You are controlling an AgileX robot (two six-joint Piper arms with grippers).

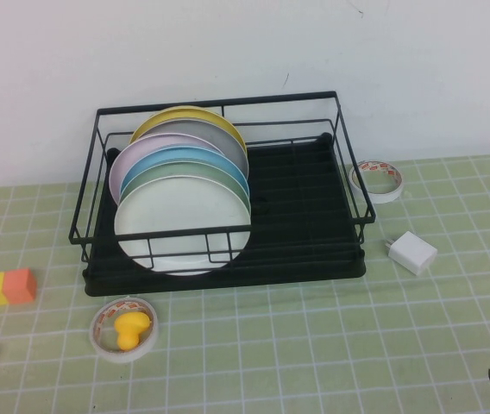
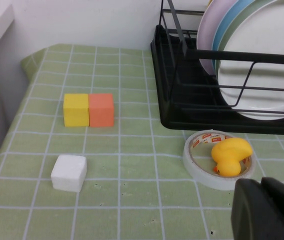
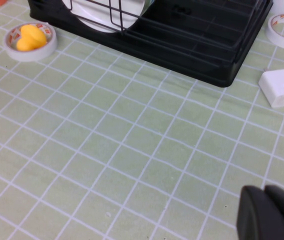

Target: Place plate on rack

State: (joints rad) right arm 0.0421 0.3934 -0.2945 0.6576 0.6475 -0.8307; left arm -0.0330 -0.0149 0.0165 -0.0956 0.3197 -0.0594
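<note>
High view: the plain white round plate (image 1: 182, 222) already stands upright in the black wire rack (image 1: 314, 207); left claw (image 2: 267, 210) and right claw (image 3: 272, 212) hover nearer the bench's front edge, both shut and empty.

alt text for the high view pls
A white plate stands upright at the front of a row of coloured plates in a black wire rack on a green checked table. Neither the left nor the right gripper appears.

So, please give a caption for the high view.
White plate standing upright in black rack, frontmost of six; neither pincer visible.
</note>
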